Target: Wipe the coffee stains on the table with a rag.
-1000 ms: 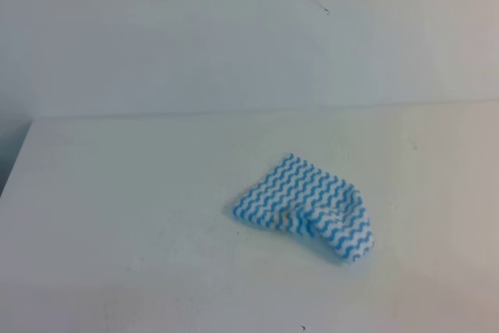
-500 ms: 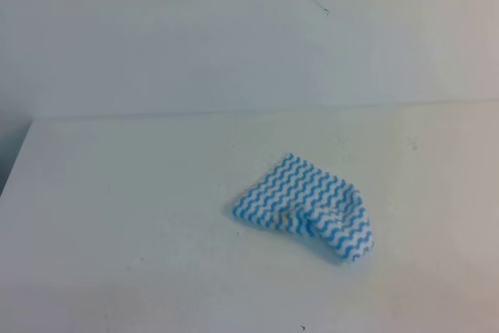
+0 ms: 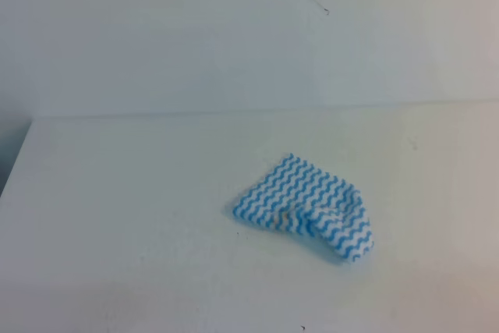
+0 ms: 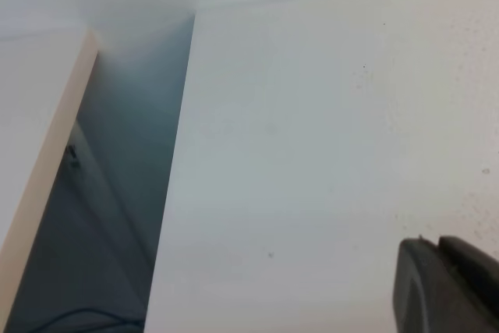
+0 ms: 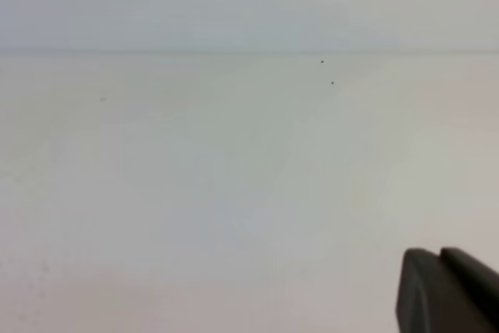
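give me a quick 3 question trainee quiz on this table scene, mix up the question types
1. True or false: a robot arm shows in the high view, over the rag.
2. Multiple choice: how does the rag lie on the table? A) spread flat as a neat rectangle B) rumpled, with one end folded over C) hanging over the table's edge
3. Fill in: no orange-brown coffee stain shows on the bare tabletop in the high view, and the rag's stripes are white and ____.

Key: 1. False: only the rag lies on the table there, and no arm is in that view. 2. B. 3. blue.
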Controlling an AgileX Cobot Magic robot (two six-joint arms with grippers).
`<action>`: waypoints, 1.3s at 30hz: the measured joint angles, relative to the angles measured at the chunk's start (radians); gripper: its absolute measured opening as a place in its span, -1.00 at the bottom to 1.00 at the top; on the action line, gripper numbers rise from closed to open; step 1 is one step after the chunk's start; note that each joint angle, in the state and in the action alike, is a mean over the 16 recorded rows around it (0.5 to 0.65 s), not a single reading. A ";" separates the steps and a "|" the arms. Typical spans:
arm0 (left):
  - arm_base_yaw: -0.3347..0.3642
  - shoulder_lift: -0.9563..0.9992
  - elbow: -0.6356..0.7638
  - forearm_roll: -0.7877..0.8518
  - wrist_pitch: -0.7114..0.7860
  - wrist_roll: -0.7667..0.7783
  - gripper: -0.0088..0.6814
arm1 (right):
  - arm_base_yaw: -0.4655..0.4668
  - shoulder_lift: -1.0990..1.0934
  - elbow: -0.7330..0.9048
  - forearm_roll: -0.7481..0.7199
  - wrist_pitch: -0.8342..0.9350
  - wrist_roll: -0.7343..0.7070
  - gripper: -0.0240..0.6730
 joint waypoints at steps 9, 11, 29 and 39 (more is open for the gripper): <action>0.000 0.005 -0.006 0.000 0.003 0.000 -0.99 | 0.000 0.000 0.000 -0.011 0.006 -0.012 -0.94; 0.000 0.005 -0.006 0.000 0.003 0.001 -0.99 | 0.000 0.000 0.000 0.001 0.005 -0.009 -0.94; 0.000 0.003 -0.004 0.000 0.002 0.002 -0.99 | 0.000 0.000 0.000 0.163 -0.009 -0.009 -0.94; 0.000 0.000 0.000 0.000 0.000 0.001 -0.98 | 0.000 0.001 0.000 0.162 -0.009 -0.009 -0.94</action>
